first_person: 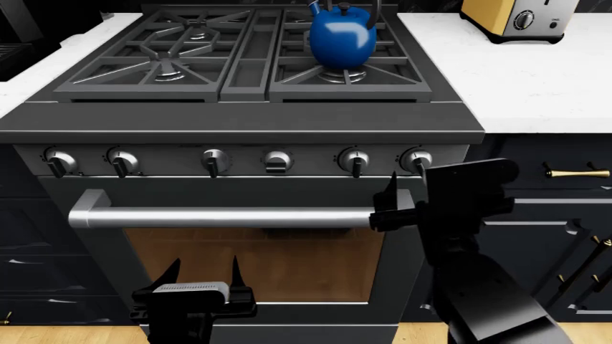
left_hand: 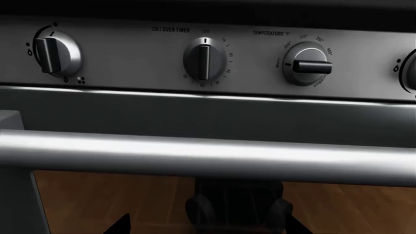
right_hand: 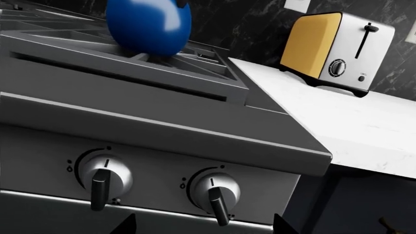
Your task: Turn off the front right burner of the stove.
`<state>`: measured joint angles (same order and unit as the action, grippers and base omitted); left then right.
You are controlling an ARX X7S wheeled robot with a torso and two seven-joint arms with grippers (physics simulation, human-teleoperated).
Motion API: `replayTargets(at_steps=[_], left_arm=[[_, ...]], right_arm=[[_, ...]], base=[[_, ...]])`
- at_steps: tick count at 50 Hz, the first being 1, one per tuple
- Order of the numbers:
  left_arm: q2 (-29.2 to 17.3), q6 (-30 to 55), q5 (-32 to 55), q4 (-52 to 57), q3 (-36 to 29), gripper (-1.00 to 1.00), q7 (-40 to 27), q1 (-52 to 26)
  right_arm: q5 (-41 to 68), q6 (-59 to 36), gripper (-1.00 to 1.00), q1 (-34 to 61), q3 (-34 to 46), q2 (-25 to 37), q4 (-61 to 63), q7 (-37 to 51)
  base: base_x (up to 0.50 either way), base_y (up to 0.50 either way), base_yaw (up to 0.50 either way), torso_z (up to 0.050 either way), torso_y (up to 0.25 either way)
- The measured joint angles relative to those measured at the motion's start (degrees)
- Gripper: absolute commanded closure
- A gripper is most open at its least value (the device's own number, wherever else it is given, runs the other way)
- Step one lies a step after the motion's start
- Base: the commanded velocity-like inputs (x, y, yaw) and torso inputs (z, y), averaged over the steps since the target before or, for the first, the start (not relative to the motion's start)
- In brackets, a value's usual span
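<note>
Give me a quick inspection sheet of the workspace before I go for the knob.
Surface: white counter on both sides of the stove.
Job's things: six silver knobs; the rightmost knob and its neighbour point down. Front right burner lies under the kettle; no flame can be made out.
Clutter: blue kettle on the right grate; yellow toaster on the right counter.
Grippers: right claw open, just below the rightmost knob, at the bar handle. Left claw open, low before the oven window.
Cables: nothing seen.
Surroundings: dark cabinets with brass handles.
</note>
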<state>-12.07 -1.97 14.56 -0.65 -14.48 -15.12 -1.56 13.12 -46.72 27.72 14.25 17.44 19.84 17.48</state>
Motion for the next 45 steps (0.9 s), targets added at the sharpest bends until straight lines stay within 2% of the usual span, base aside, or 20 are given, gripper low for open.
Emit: replayTargets(at_steps=[45], left_arm=[[-0.82, -0.01, 0.85, 0.00, -1.05, -1.00, -0.90, -0.23]], right_arm=[[-1.64, 6.85, -1.00, 4.51, 2.31, -0.15, -14.34, -1.56]], base=[[0.00, 0.00, 0.00, 0.000, 0.000]])
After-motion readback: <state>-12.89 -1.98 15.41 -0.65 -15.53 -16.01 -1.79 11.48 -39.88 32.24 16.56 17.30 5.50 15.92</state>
